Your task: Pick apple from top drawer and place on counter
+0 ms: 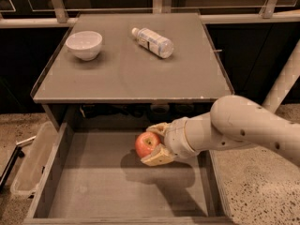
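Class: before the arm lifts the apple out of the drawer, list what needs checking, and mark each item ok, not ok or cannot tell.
1. Tool closed on apple, one finger each side: ok.
2. Top drawer pulled open: ok.
3. Free counter space in front of bowl and bottle: ok.
4. Grip firm enough to lift: cannot tell.
5. Apple clear of counter's front edge above: cannot tell.

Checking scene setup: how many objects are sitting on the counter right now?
2: a white bowl back left on the counter, and a plastic bottle lying back centre. The hand grips the apple in the open top drawer.
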`<state>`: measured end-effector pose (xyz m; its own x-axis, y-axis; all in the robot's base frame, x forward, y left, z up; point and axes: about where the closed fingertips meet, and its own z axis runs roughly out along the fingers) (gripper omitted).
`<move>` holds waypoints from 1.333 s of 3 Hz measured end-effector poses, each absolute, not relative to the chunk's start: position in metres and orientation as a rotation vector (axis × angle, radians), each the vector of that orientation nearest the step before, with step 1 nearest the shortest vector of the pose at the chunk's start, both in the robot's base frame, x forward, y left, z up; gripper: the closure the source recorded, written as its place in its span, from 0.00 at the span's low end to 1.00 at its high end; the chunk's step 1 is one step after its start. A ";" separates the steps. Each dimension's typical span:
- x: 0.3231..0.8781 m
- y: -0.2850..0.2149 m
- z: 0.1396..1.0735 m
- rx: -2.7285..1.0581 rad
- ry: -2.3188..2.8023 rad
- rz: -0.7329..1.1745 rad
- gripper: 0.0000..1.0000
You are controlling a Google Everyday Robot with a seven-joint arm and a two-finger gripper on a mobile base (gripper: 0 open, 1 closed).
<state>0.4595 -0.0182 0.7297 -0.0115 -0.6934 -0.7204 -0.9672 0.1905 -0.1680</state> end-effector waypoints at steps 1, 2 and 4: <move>0.455 -0.030 0.780 -1.580 1.721 0.416 1.00; 0.464 -0.045 0.829 -1.567 1.692 0.326 1.00; 0.511 -0.072 0.892 -1.487 1.700 0.232 1.00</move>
<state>0.5107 -0.0717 0.8920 0.0609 -0.7281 -0.6827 -0.8845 0.2775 -0.3749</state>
